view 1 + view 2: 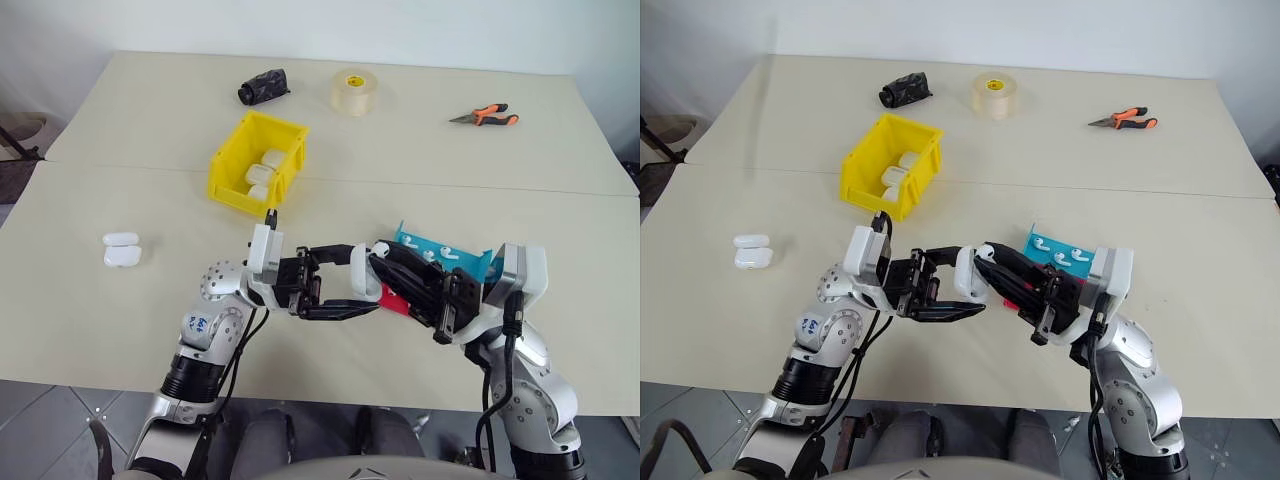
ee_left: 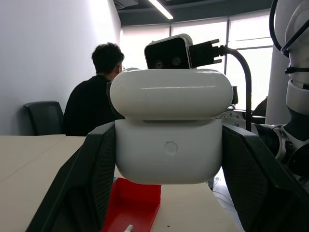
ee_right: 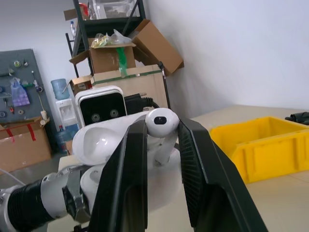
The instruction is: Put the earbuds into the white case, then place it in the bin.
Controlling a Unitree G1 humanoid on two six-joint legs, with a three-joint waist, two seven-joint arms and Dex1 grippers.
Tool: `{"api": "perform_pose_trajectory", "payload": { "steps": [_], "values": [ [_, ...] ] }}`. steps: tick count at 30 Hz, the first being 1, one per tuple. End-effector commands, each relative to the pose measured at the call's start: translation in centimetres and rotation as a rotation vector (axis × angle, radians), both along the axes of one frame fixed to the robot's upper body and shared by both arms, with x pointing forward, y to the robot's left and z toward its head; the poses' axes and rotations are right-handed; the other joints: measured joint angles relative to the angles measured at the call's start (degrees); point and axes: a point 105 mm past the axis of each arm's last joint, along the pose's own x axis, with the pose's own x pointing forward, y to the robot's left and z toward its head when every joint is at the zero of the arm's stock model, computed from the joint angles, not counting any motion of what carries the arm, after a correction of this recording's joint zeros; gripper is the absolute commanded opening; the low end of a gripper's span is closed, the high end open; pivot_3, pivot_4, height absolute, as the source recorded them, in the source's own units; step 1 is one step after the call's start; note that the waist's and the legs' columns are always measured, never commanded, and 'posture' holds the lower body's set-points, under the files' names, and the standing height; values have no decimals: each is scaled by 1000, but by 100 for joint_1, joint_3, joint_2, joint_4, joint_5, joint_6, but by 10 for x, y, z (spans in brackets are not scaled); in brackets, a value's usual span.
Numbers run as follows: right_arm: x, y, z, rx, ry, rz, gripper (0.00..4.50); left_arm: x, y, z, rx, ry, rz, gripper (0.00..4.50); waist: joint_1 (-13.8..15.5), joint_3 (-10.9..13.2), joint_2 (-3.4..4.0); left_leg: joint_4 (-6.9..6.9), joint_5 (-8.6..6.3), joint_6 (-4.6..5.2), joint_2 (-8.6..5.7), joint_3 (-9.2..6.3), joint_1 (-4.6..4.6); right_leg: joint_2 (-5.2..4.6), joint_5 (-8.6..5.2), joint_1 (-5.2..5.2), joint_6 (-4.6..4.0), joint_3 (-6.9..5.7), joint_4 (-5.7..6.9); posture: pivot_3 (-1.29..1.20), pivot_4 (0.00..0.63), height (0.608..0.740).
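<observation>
A: Black fingers (image 2: 82, 193) of the left gripper (image 1: 335, 290) sit clamped on the white case (image 2: 169, 125), one on each flank, lid hinged up, held above the table (image 1: 120, 180) in front of the robot.

B: And the right gripper (image 3: 161, 145)?

A: Pinched on one of the earbuds (image 3: 161, 121), head showing between the pads, stem pointing down toward the case. The two grippers are nearly touching.

B: So the step in hand, as I judge it, is seating that bud in its socket. How to do it well?

A: Keep the case still and level, line the stem up over the socket, lower straight, and let go only once it seats. Any tilt likely jams the stem on the rim. Then the lid must shut before the trip to the bin (image 1: 258, 160).

B: Where is the bin?

A: Well apart, farther up the table; yellow, with several white cases already in it. One more case lies out to the robot's left. Loose buds rest in the blue tray (image 1: 440, 250) beside the right arm; a red tray (image 2: 133, 203) lies below the grippers.

B: Any writing?

A: None legible. The tape roll (image 1: 353, 90) has a mark at its core, too small to read. Pliers (image 1: 485, 117) and a black bundle (image 1: 263, 86) show no labels.
</observation>
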Motion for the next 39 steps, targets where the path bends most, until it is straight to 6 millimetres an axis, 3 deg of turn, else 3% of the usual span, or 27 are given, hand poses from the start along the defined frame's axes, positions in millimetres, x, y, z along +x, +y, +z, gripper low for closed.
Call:
{"api": "perform_pose_trajectory", "payload": {
  "steps": [1,16,28,34,39],
  "values": [
    [-4,8,-14,-69,33,48,553,-5,-4,18,-62,-64,-20,2808,0,0,0,0,0,0,0,0,0,0,0,0,0,0,0,0,150,740],
    [-3,14,-15,-98,67,130,553,-4,-7,18,-74,-73,-17,2808,4,0,0,1,0,0,0,0,-1,-1,0,0,0,0,0,0,150,740],
    [-1,10,-7,-107,29,137,4466,-2,-9,18,-86,-83,-5,2808,5,0,0,1,0,0,0,0,-1,-1,0,0,0,0,0,0,150,740],
    [3,-8,3,-127,-10,76,4466,-1,-7,16,-76,-82,5,2808,11,0,0,1,0,0,0,1,-1,-1,0,0,0,0,-1,0,150,740],
    [8,-71,-6,-323,-32,-118,4466,-1,6,0,-5,-72,45,2808,32,0,-1,1,0,0,-2,0,-3,-3,0,2,0,-1,-2,0,150,740]
  ]
}}
